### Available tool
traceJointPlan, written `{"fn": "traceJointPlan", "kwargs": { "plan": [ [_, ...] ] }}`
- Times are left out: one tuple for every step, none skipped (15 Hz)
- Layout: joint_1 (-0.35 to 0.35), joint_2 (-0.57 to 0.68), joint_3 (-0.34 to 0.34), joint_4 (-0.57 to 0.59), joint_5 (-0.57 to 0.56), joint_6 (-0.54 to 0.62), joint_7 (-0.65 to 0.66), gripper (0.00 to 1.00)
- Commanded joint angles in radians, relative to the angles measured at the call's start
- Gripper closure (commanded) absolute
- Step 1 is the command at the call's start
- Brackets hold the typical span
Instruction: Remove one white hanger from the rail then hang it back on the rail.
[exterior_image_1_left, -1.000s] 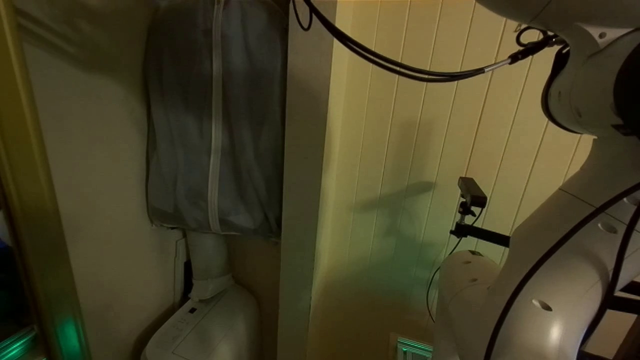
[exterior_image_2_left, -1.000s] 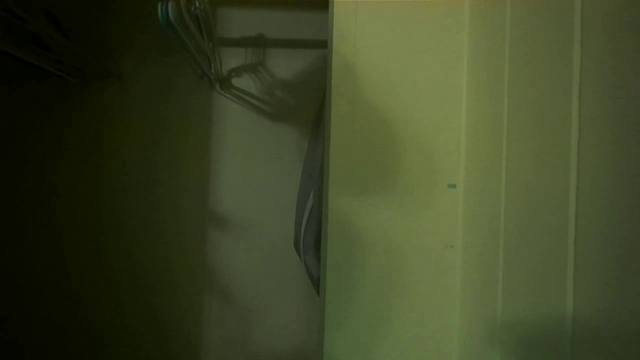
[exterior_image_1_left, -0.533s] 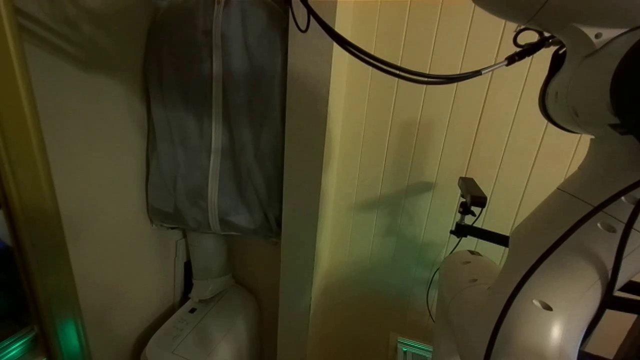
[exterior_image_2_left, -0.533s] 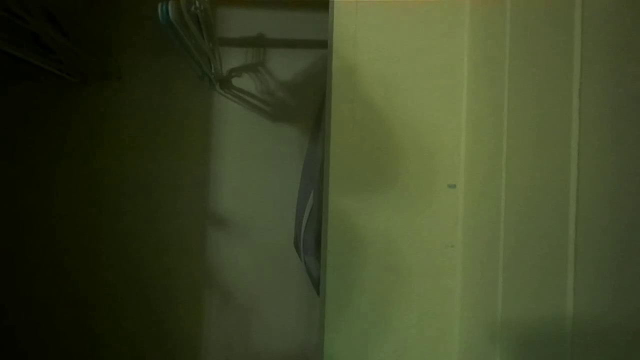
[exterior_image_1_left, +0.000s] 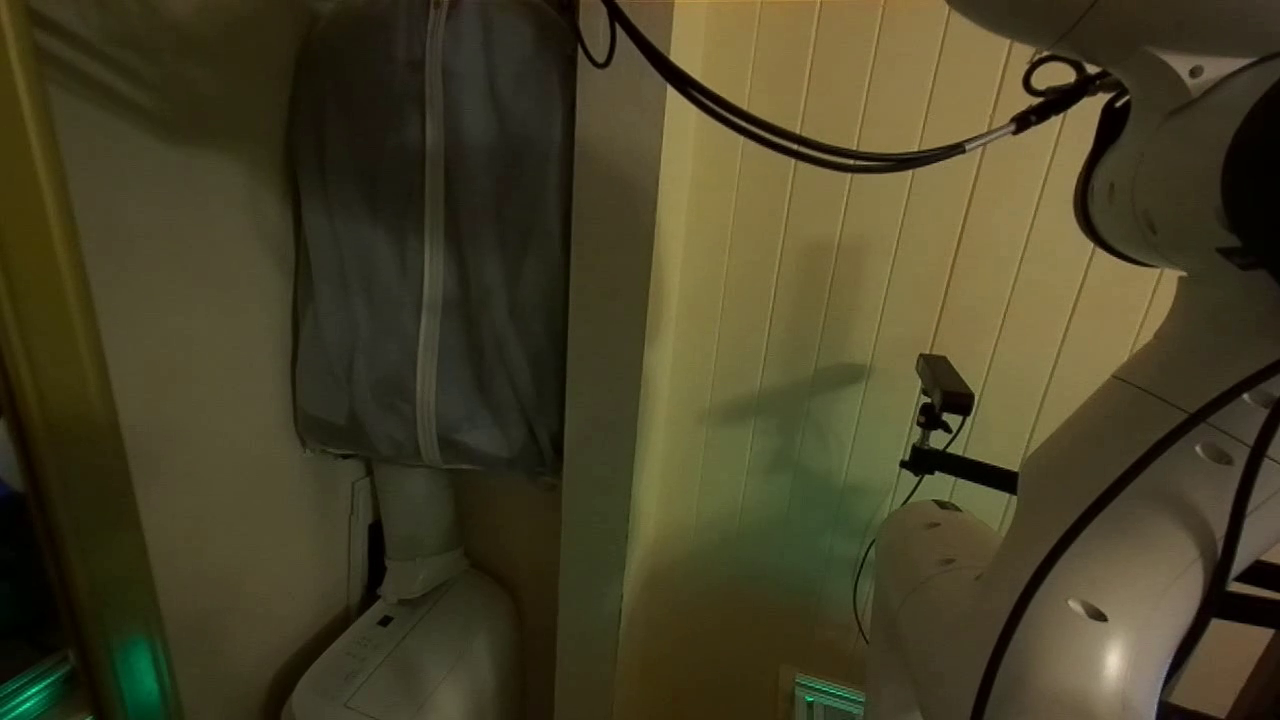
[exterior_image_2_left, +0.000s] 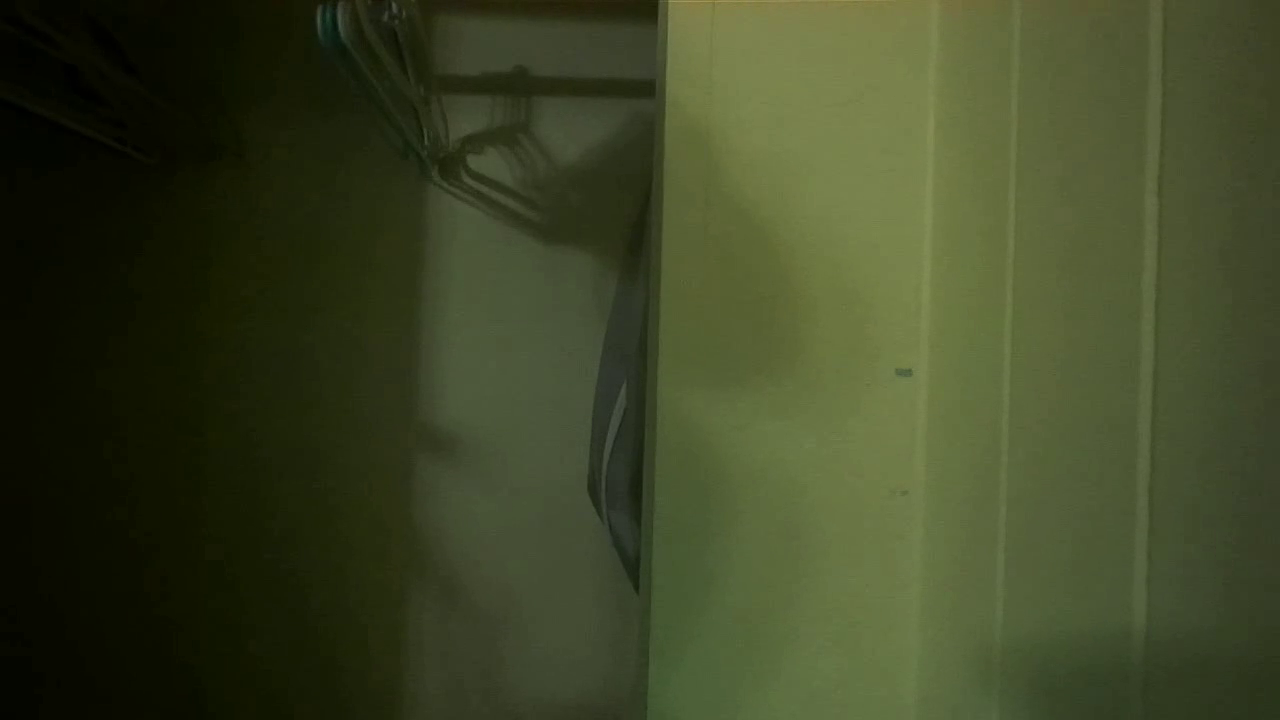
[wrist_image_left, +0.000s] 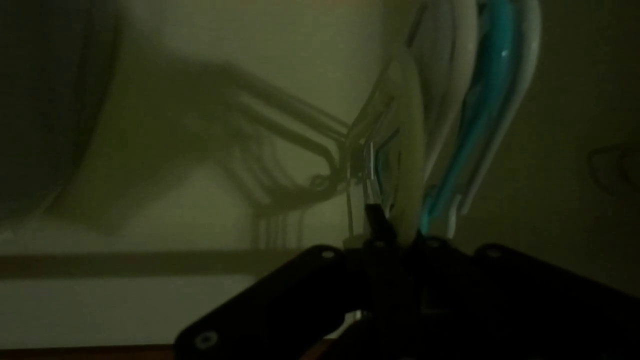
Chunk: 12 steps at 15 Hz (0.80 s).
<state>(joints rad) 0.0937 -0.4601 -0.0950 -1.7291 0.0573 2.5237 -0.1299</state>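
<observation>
In the wrist view my gripper (wrist_image_left: 402, 237) is shut, its dark fingertips meeting around the lower visible end of a pale white hanger (wrist_image_left: 412, 145). Deep shadow hides the exact contact. Beside it on the right hang another white hanger (wrist_image_left: 465, 55), a turquoise hanger (wrist_image_left: 497, 50) and a further white one. Part of this group, with a white hanger (exterior_image_2_left: 365, 50) among it, shows at the top of an exterior view. The rail itself cannot be made out for certain; a dark band like its shadow crosses the wall. Neither exterior view shows the gripper.
A grey zipped garment bag (exterior_image_1_left: 430, 240) hangs inside the closet, above a white appliance (exterior_image_1_left: 420, 650) with a hose. The closet's side post (exterior_image_1_left: 610, 360) stands between the bag and the panelled wall (exterior_image_1_left: 800, 200). My arm (exterior_image_1_left: 1130, 480) is at the right, with a black cable (exterior_image_1_left: 800, 145) looping leftward.
The upper arm has shifted very slightly left, and its cable sags a little lower. The hangers in the exterior view look almost unmoved.
</observation>
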Motion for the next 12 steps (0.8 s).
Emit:
{"fn": "traceJointPlan", "kwargs": {
  "plan": [
    [-0.003, 0.005, -0.004, 0.053, 0.038, 0.003, 0.002, 0.97],
    [-0.023, 0.009, 0.004, 0.065, 0.026, 0.023, 0.033, 0.97],
    [-0.050, 0.014, 0.012, 0.076, 0.003, 0.026, 0.064, 0.98],
    [-0.081, 0.012, 0.021, 0.087, -0.022, 0.006, 0.093, 0.98],
    [-0.099, 0.005, 0.022, 0.090, -0.032, -0.014, 0.107, 0.97],
    [-0.123, -0.001, 0.025, 0.091, -0.045, -0.033, 0.121, 0.97],
    [-0.150, -0.010, 0.027, 0.088, -0.059, -0.067, 0.138, 0.97],
    [-0.175, -0.021, 0.031, 0.083, -0.078, -0.103, 0.152, 0.97],
    [-0.193, -0.032, 0.031, 0.078, -0.091, -0.136, 0.160, 0.97],
    [-0.204, -0.050, 0.029, 0.066, -0.101, -0.168, 0.159, 0.97],
    [-0.216, -0.066, 0.029, 0.059, -0.112, -0.192, 0.160, 0.97],
    [-0.218, -0.092, 0.026, 0.040, -0.115, -0.209, 0.147, 0.98]
  ]
}}
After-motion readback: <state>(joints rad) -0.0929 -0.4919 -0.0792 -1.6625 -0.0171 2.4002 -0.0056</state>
